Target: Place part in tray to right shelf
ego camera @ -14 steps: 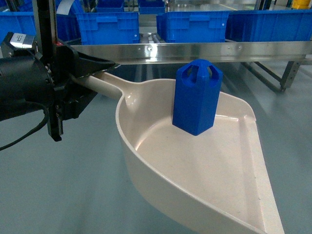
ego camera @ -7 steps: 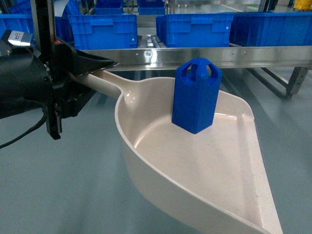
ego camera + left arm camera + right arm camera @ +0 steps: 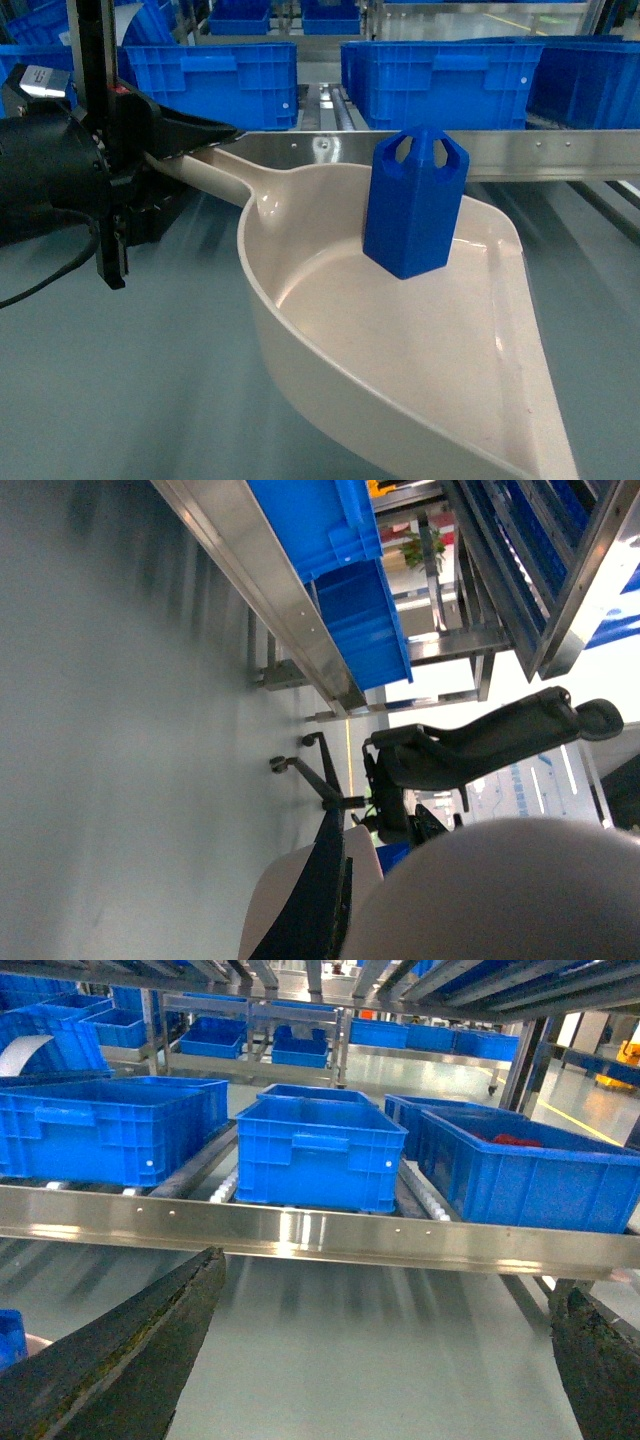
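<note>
1. At the frame's left, the left gripper [image 3: 205,135] has its fingers pinching the tray [image 3: 330,330] by its handle.
2. The part [image 3: 413,202] stands upright inside the tray, centre frame.
3. The right gripper [image 3: 390,1360] has its fingers spread, facing the right shelf [image 3: 300,1230].

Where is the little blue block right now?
In the head view, the block stands right of centre inside the cream tray, just before the shelf's steel rail.

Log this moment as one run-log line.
left end effector: shut on beige scoop tray handle | small blue plastic block: upright in beige scoop tray | right end effector: open, empty | steel shelf: ahead
</note>
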